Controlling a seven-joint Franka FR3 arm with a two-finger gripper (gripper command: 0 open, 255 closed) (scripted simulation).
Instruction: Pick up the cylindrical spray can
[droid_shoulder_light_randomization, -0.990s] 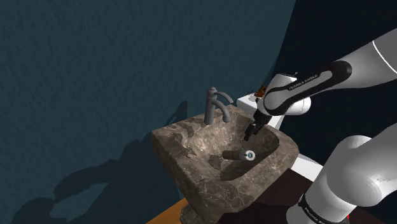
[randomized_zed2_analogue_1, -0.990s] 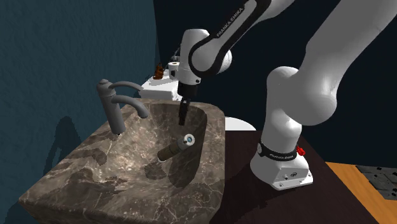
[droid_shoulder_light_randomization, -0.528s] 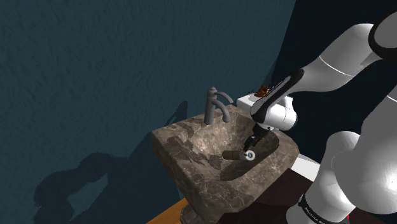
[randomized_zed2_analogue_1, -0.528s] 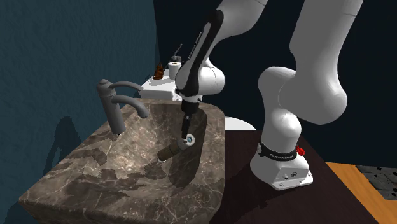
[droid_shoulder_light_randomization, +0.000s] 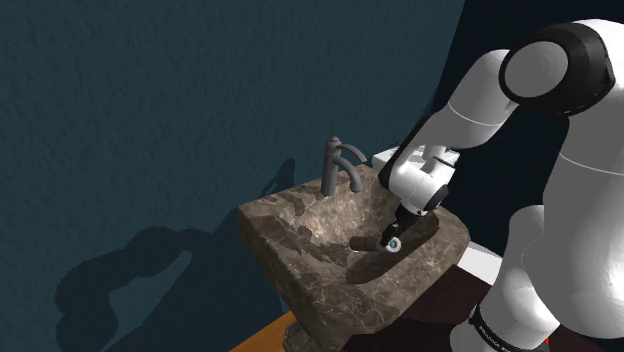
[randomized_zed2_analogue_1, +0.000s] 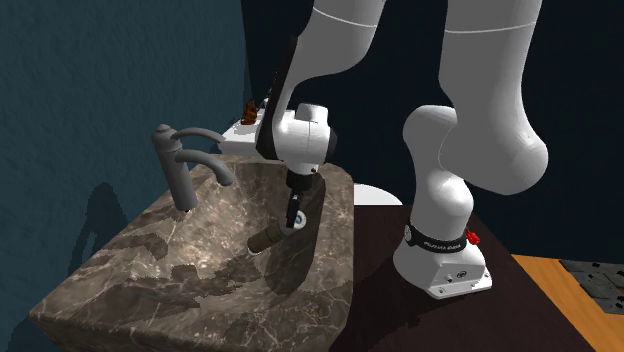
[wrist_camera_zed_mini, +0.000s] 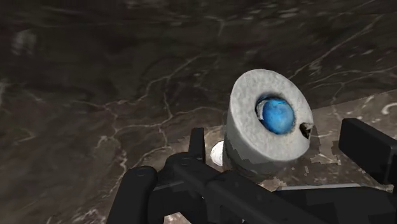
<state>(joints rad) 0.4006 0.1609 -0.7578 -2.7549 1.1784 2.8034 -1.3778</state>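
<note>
**Shoulder view.** A brown marbled sink (droid_shoulder_light_randomization: 268, 228) is seen at lower centre against a dark teal wall (droid_shoulder_light_randomization: 150, 110). A grey faucet (droid_shoulder_light_randomization: 340, 166) is mounted on its back rim. The spray can (droid_shoulder_light_randomization: 366, 243) is found lying on its side in the basin, just right of the frame's centre. Its body is dark brown, and its pale cap is turned toward the right. The white arm (droid_shoulder_light_randomization: 480, 100) is bent down from the upper right. The black gripper (droid_shoulder_light_randomization: 391, 237) is positioned at the capped end of the can. The spacing of the fingers cannot be judged from this angle.

**Second exterior view.** The sink (randomized_zed2_analogue_1: 120, 292) is placed at lower left, with the faucet (randomized_zed2_analogue_1: 180, 172) left of centre. The spray can (randomized_zed2_analogue_1: 266, 239) is seen in the basin near the frame's centre, slanting from lower left up to its cap. The gripper (randomized_zed2_analogue_1: 293, 212) is pointed down onto that cap. The arm's base (randomized_zed2_analogue_1: 440, 262) is fixed on a dark surface (randomized_zed2_analogue_1: 375, 305) right of the sink. Wooden floor (randomized_zed2_analogue_1: 560, 300) is noted at the lower right corner.

**Wrist view.** The spray can (wrist_camera_zed_mini: 254, 153) is viewed end-on, its cap pale grey with a blue centre. It is flanked by the two black fingers (wrist_camera_zed_mini: 368, 147) of the gripper (wrist_camera_zed_mini: 277, 130). The fingers are spread apart with a gap on each side, so no contact is observed and the can is not held. The marbled basin of the sink (wrist_camera_zed_mini: 95, 83) is seen behind it.
</note>
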